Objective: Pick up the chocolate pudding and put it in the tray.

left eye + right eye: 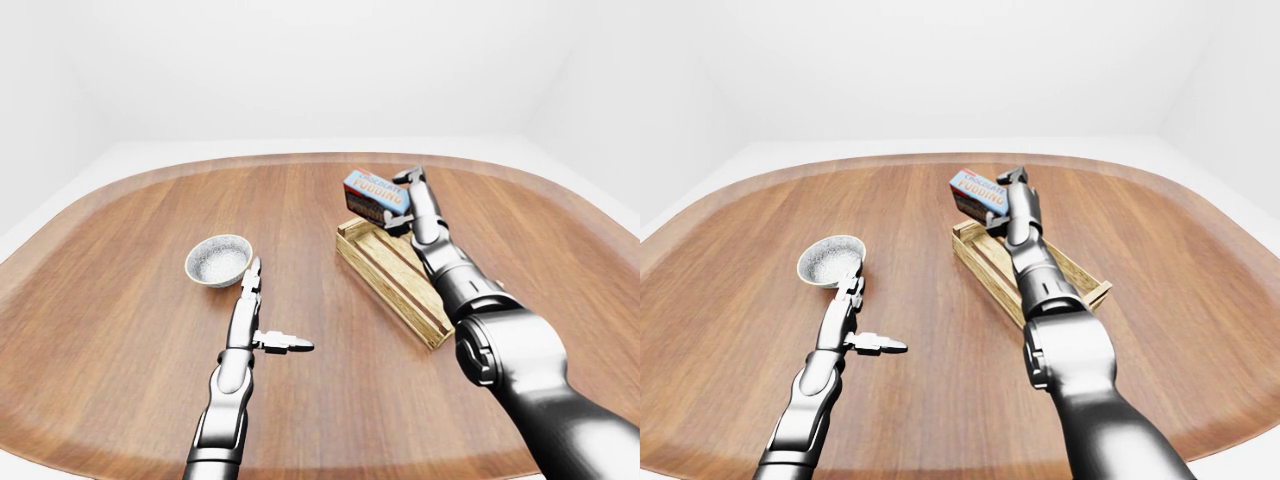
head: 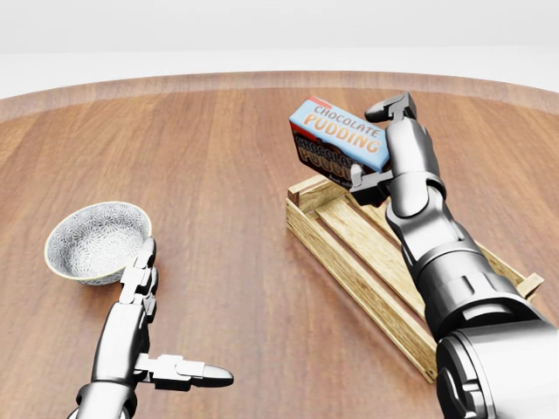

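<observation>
Over the far end of the tray, the right hand holds the pudding clear of the slats, tilted, its fingers closed round the box's right end, one along the top edge and another under the lower corner. The head view brings the box near enough to read its lettering, "CHOCOLATE PUDDING", and shows the slatted floor of the tray directly beneath it. The two eye views take in more: the whole rounded wooden counter, its pale surround and white walls, and the tray's full length running toward the lower right. The right-eye view shows the tray's right-hand end past the arm, which the head view also shows. Left of the tray, well apart from it, a speckled bowl stands upright on the counter. The left hand lies flat just below the bowl, fingers close together and straight, the long ones ending close by the rim, the thumb jutting right, holding nothing.
</observation>
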